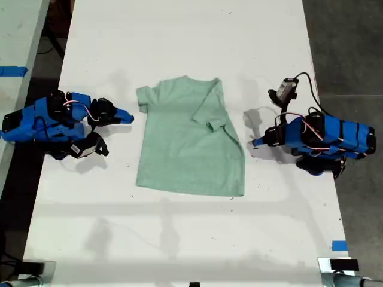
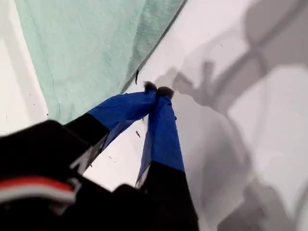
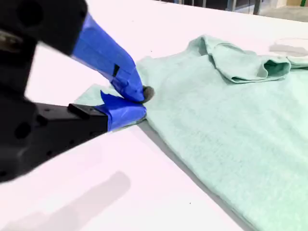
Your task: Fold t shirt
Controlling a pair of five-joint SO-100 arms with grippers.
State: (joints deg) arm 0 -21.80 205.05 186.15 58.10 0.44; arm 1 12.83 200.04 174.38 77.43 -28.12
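Observation:
The pale mint-green t shirt [image 1: 185,149] lies flat in the middle of the white table [image 1: 179,36]. One sleeve [image 1: 209,113] is folded in over the body; the other sleeve [image 1: 143,95] lies spread out. My first gripper [image 1: 256,142] is shut and empty, just off the shirt's edge on the exterior view's right. Its wrist view shows the tips [image 2: 156,89] over bare table beside the t shirt [image 2: 91,48]. My second gripper [image 1: 128,116] is shut beside the spread sleeve on the exterior view's left. In its wrist view the gripper [image 3: 142,98] sits at the edge of the t shirt [image 3: 231,125].
A small black device on a cable [image 1: 288,89] stands above the first arm. Blue tape [image 1: 339,245] marks the table near the exterior view's lower right edge. A second table with blue tape [image 1: 12,71] borders the exterior view's left.

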